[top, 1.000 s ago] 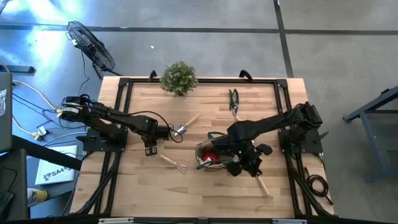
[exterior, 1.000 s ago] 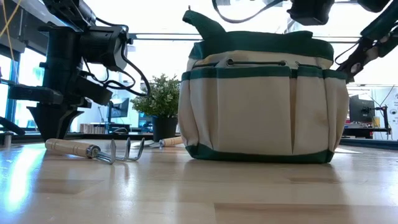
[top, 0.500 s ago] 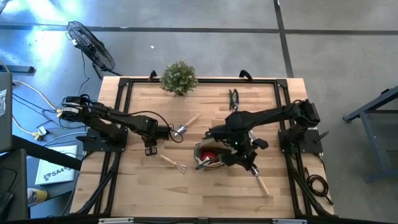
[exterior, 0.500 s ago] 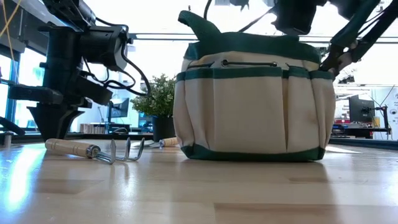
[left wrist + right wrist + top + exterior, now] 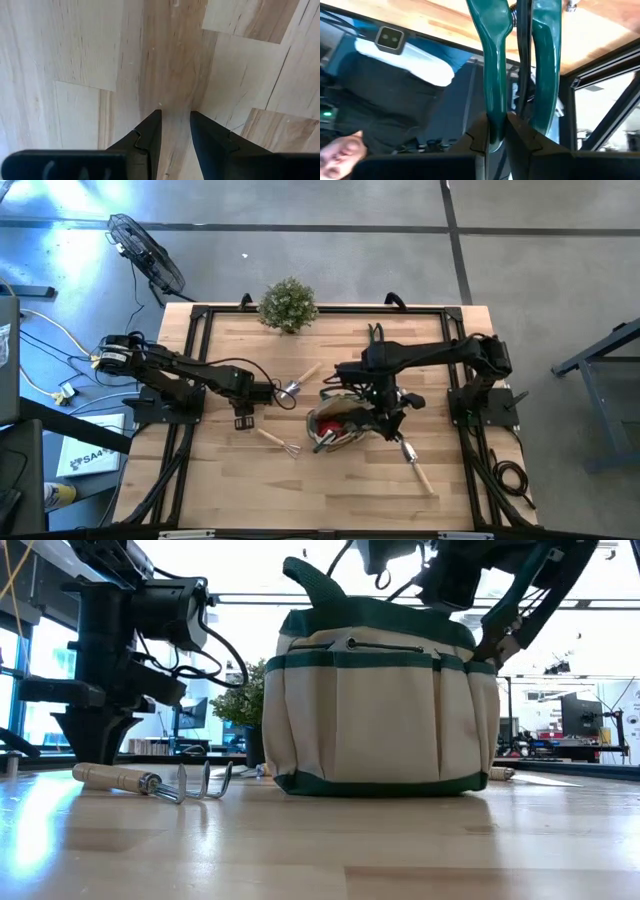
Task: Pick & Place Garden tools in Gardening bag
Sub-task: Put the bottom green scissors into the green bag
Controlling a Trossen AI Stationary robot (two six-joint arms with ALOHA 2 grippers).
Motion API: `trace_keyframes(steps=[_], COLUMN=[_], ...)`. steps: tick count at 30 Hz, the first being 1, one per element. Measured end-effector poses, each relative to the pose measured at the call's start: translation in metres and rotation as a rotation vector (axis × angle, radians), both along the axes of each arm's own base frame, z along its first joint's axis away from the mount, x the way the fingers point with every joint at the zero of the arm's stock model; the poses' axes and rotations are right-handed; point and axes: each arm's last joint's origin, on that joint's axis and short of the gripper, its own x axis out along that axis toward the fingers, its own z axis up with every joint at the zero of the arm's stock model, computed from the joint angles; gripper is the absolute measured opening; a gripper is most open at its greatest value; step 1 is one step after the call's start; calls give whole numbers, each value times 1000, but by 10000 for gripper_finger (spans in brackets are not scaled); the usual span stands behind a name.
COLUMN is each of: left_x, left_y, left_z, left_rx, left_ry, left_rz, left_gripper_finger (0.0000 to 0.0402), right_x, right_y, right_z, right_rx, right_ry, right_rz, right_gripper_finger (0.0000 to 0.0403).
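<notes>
Gripped the green-handled pruners [image 5: 492, 75] by one handle, pinched tight between the fingers of the right gripper [image 5: 495, 125]; left the second handle free just beside them. Hung over the far right rim of the gardening bag [image 5: 335, 425], which stood upright near the table's middle with a red piece [image 5: 337, 420] showing inside its mouth. Hovered with the left gripper [image 5: 275, 393] to the left of the bag, fingers [image 5: 150, 132] slightly spread over bare wood and holding nothing. Lay just right of that gripper: a wooden-handled trowel [image 5: 298, 383], close to its tips and far left of the bag. Rested nearer, left of the bag: the small rake [image 5: 280, 443]. Lay near right of the bag: another wooden-handled trowel [image 5: 415, 465]. Stood at the far edge: a potted plant [image 5: 288, 305].
</notes>
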Motion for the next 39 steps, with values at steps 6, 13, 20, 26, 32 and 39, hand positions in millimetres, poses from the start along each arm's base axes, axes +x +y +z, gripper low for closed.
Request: trace_keyframes(steps=[6,13,20,26,32,39], left_x=[0,-1,0,2,-4,-7], left_y=[0,0,0,0,-10,-23], left_z=[0,0,0,0,-9,-12], left_rx=[-9,-11,-7,-6,17,108], left_ry=[3,4,-8,-29,-44,-56], left_rz=[34,60,60,86,41,-2], left_gripper_finger=[100,100,100,100,100,100], right_x=[8,20,25,33,35,34], right_y=[1,-1,-2,-6,-13,-18], right_z=[0,0,1,2,3,-11], right_rx=[38,74,87,130,151,185], right_ry=[-37,-87,-57,-64,-40,-16], right_rz=[-51,-125,-188,-250,-299,-317], right_gripper_finger=[26,26,26,26,26,26])
